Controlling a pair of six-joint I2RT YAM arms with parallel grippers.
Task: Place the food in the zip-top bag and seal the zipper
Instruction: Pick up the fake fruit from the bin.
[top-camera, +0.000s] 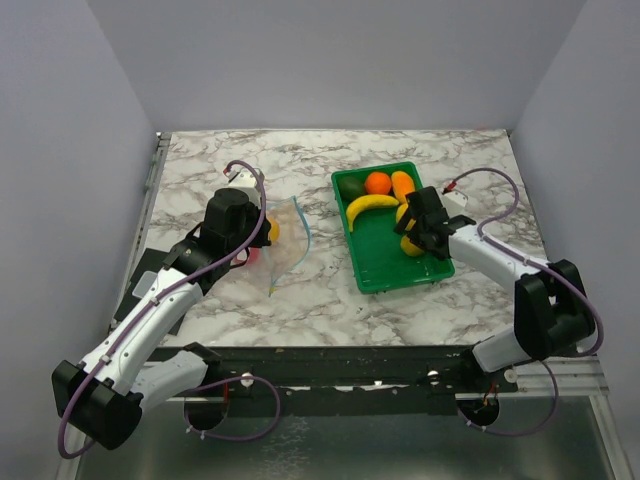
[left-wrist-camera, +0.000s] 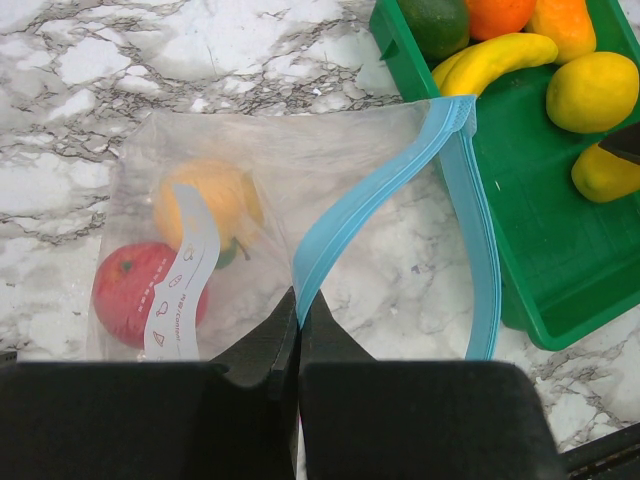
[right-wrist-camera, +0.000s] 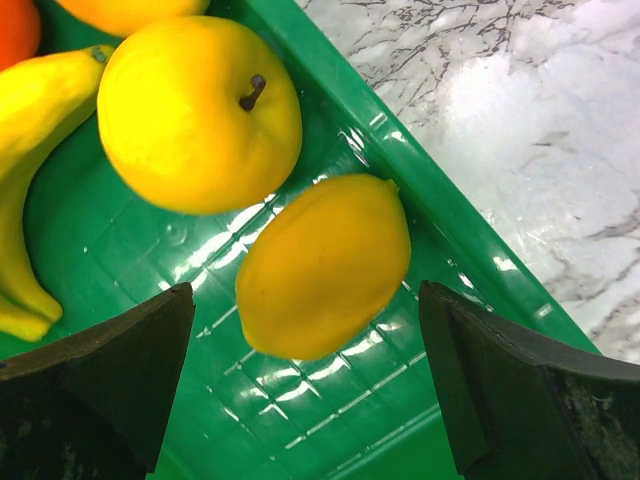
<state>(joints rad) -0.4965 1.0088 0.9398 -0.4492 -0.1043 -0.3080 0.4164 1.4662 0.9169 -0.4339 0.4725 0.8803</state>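
Note:
The clear zip-top bag (left-wrist-camera: 260, 200) lies on the marble table, mouth facing the green tray (left-wrist-camera: 560, 290). It holds a red piece (left-wrist-camera: 125, 290) and a yellow-orange fruit (left-wrist-camera: 205, 200). My left gripper (left-wrist-camera: 298, 305) is shut on the near lip of its light blue zipper (left-wrist-camera: 380, 190), holding the mouth open. My right gripper (right-wrist-camera: 305, 340) is open over the tray (right-wrist-camera: 330, 400), its jaws on either side of a yellow lemon (right-wrist-camera: 325, 265). A round yellow fruit (right-wrist-camera: 200, 110) and the banana (right-wrist-camera: 30, 170) lie beside it. In the top view the bag (top-camera: 285, 240) lies left of the tray (top-camera: 390, 265).
The tray also holds a dark green piece (top-camera: 351, 186), an orange (top-camera: 377, 182) and an oblong orange fruit (top-camera: 402, 184) at its far end. The tray's raised rim (right-wrist-camera: 420, 190) runs just right of the lemon. Grey walls surround the table.

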